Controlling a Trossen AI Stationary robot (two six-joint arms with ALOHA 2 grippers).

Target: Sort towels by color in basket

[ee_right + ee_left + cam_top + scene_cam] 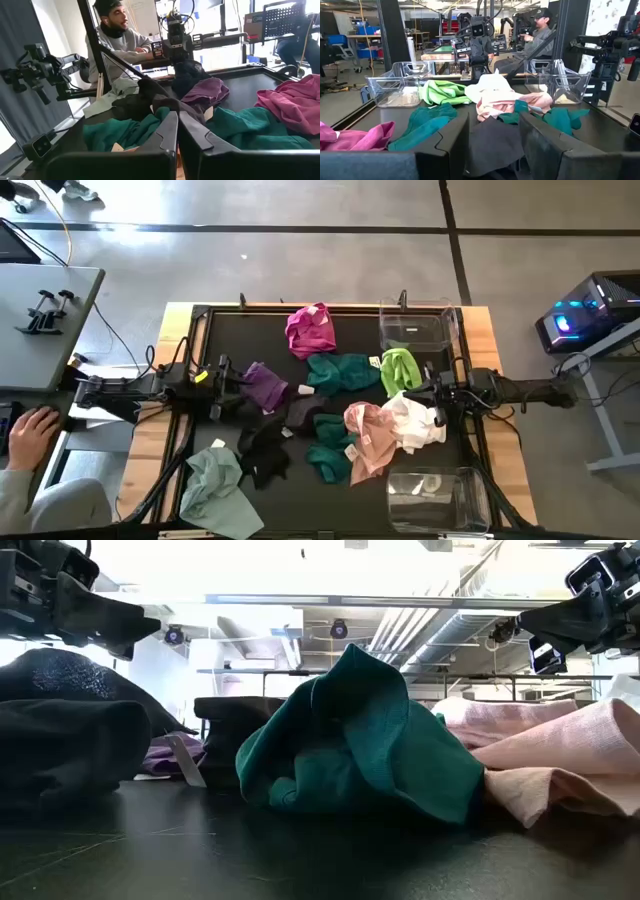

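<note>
A: How many towels can you count on the bench (pixel 480 330) from above?

B: Twelve that I can separate. One magenta towel (pixel 311 329) at the far side, one lime green towel (pixel 399 368) beside the far clear bin (pixel 415 328), one purple towel (pixel 264 385), one white towel (pixel 415 421), one pink towel (pixel 367 437) and one pale mint towel (pixel 217 490) at the near left corner.

A: And the teal ones?

B: Three patches: the first teal towel (pixel 343 372) between magenta and lime, the second teal towel (pixel 333 426) in the middle, the third teal towel (pixel 330 462) nearest the front. Whether the last two are separate cloths I cannot tell for sure.

A: The dark ones?

B: Three: a dark grey towel (pixel 301 413) touching the purple one, a black towel (pixel 263 454) just beside the mint one, and another dark towel under the left tool.

A: Containers?

B: Two clear bins, both on the right: the far one and the near clear bin (pixel 437 497). Each shows something pale inside, too faint to name.

A: The arms?

B: Two. The left tool (pixel 236 385) hangs over the purple and dark towels with its fingers (pixel 445 145) standing apart, dark cloth showing in the gap between them; whether it grips that cloth I cannot tell. The right tool (pixel 432 402) is at the white towel, its fingers (pixel 165 135) pressed together with nothing visibly between them.

A: Anyone around?

B: One person's hand (pixel 35 425) at the left edge of the overhead view.
</note>
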